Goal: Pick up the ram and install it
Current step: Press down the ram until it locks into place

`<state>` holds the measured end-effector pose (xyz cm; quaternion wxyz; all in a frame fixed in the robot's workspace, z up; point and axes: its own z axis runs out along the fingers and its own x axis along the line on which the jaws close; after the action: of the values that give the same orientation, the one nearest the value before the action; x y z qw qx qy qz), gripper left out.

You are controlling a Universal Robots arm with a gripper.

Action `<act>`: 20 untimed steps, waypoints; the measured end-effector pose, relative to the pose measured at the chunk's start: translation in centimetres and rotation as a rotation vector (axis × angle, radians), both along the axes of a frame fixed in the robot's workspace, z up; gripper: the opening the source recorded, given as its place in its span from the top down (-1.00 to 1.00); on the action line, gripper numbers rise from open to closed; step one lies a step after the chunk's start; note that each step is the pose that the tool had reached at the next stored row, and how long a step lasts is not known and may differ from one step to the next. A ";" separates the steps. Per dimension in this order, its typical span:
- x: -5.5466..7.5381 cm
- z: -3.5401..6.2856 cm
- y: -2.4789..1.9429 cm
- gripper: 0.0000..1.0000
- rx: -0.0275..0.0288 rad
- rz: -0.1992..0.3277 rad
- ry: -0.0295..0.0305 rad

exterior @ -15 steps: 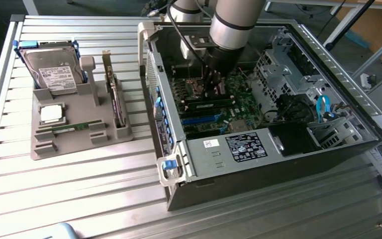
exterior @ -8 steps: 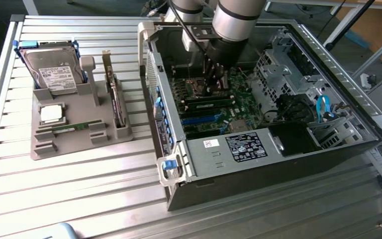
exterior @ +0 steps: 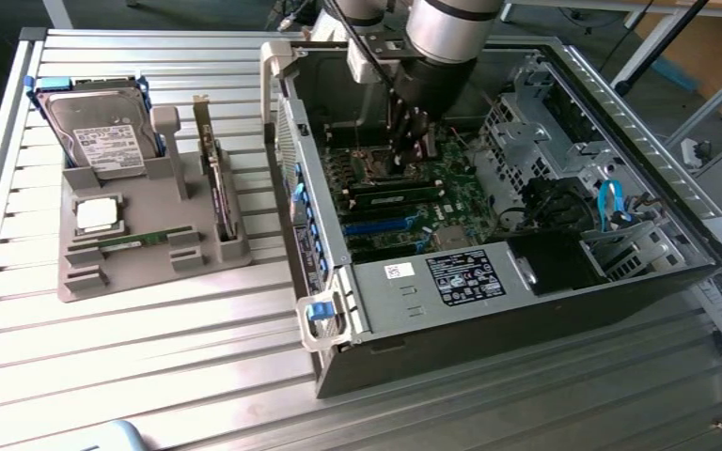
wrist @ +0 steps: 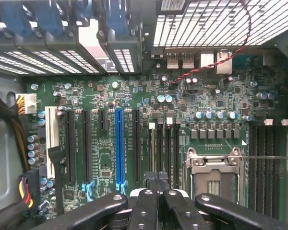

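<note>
Motherboard (wrist: 134, 96), possibly under shut claw (wrist: 157, 184)

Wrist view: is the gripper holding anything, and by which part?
No, nothing: the gripper is shut over the motherboard, and its fingertips have nothing between them.

The arm (exterior: 443, 38) reaches steeply downward, its gripper (exterior: 408, 141) fingers (wrist: 143, 211) closed together.

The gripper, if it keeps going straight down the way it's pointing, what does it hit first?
Most likely the motherboard, around the slim memory slots beside the empty processor socket. The shut gripper points there, though the remaining depth is unclear.
</note>
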<state>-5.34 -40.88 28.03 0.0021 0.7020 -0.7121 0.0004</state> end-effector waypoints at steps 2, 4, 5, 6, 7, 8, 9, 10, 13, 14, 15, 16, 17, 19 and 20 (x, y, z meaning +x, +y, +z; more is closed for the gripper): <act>0.0 0.44 0.00 0.80 0.0000 0.000 0.0000; 0.0 1.05 0.00 0.80 0.0000 0.000 0.0000; 0.0 1.46 0.00 0.80 0.0000 0.000 0.0000; 0.0 1.66 0.00 0.80 -0.0001 0.000 0.0000; 0.0 1.85 0.00 0.80 0.0000 0.000 0.0000; 0.0 2.06 0.00 0.80 0.0001 0.000 -0.0001; 0.0 2.27 0.00 0.80 0.0001 0.000 0.0000; 0.0 2.45 0.00 0.80 0.0001 0.000 0.0000; 0.1 2.97 0.00 0.80 0.0001 0.000 0.0000; 0.1 3.15 0.00 0.80 0.0001 0.000 -0.0001; 0.1 3.31 0.00 0.80 0.0001 0.000 0.0000; 0.1 4.14 0.00 0.80 0.0001 0.000 0.0000; 0.1 4.31 0.00 0.80 0.0002 0.000 0.0000; 0.1 4.31 0.00 0.80 0.0002 0.000 -0.0001; 0.1 4.31 0.00 0.80 0.0002 0.000 -0.0001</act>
<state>-5.28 -40.88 32.34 0.0020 0.7020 -0.7121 0.0004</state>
